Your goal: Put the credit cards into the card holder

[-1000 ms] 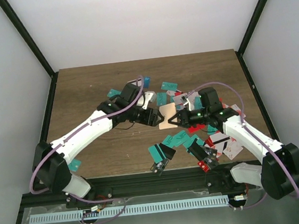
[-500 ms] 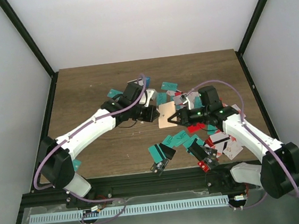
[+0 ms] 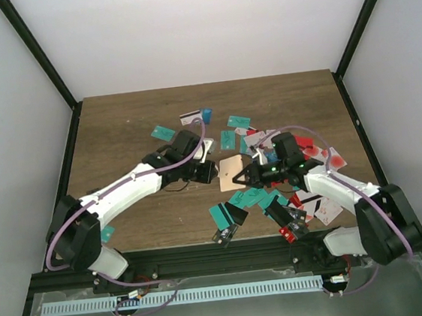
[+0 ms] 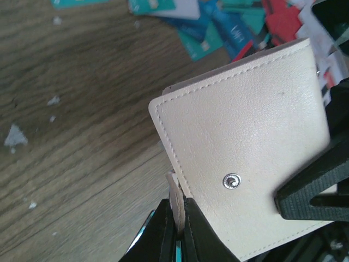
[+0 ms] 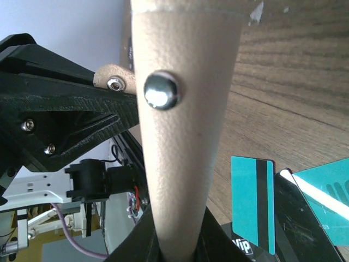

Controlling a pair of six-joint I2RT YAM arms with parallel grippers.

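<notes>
Left wrist view gives you the clearest read: the left gripper [image 4: 175, 221] is pinched closed on the thin snap tab [image 4: 174, 197] at the lower corner of the card holder [image 4: 245, 142], while a black finger of the right gripper [image 4: 308, 194] clamps the holder's opposite edge. From above, the card holder [image 3: 231, 172] hangs between the two claws over the middle of the table [image 3: 118, 137], and whether its lower edge touches the wood is hard to tell. The right wrist camera shows that claw [image 5: 180, 243] shut on the holder's edge, with the round snap stud [image 5: 161, 90] facing the lens. The credit cards [image 3: 239, 121] lie loose on the wood beyond the holder, to its right and on its near side; none shows inside it. Judge the holder as light, soft leather that bends rather than hinges, so pull the tab gently and close to its root or it may slip out of the fingers. The cards look thin, stiff and slick, lying flat, so you will likely do best catching one by an edge that overhangs a neighbour.
</notes>
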